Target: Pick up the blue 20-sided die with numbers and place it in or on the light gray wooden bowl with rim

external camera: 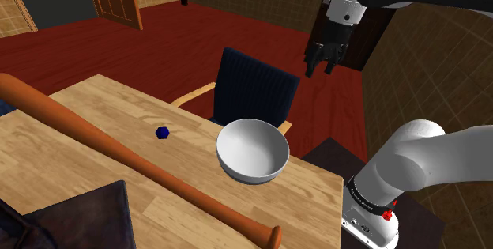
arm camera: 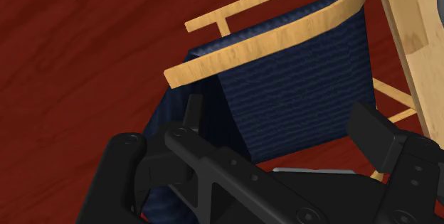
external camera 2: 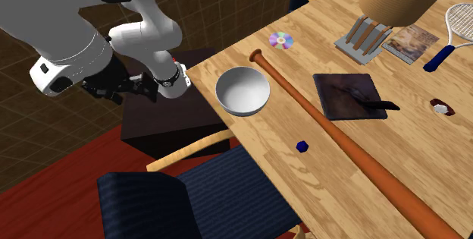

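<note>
Pincer (external camera: 325,69) (fingers apart, above the chair (external camera: 257,89)) should swing over the bench (external camera: 95,113) and descend squarely onto the blue die (external camera: 163,132).

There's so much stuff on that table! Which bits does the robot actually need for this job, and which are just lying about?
Needed for the job:
- blue die
- pale bowl
- gripper, open, nothing in it

Just lying about:
- baseball bat
- blue chair
- shiny disc
- dark flat pad
- racket
</note>
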You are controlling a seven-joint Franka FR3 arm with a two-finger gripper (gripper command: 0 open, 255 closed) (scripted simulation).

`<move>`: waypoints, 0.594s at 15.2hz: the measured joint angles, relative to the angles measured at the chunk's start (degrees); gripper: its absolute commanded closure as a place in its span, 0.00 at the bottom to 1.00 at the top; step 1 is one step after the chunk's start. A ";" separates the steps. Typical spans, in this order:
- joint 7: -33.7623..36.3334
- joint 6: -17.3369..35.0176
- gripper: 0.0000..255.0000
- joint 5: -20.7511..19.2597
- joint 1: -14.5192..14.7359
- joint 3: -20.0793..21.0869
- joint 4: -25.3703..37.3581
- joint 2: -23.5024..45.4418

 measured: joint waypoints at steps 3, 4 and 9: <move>1.71 1.11 0.00 0.93 0.62 1.64 -0.40 0.44; 2.96 1.65 0.00 1.54 1.04 2.80 0.27 1.46; 9.60 6.55 0.00 4.45 3.11 9.08 0.73 5.70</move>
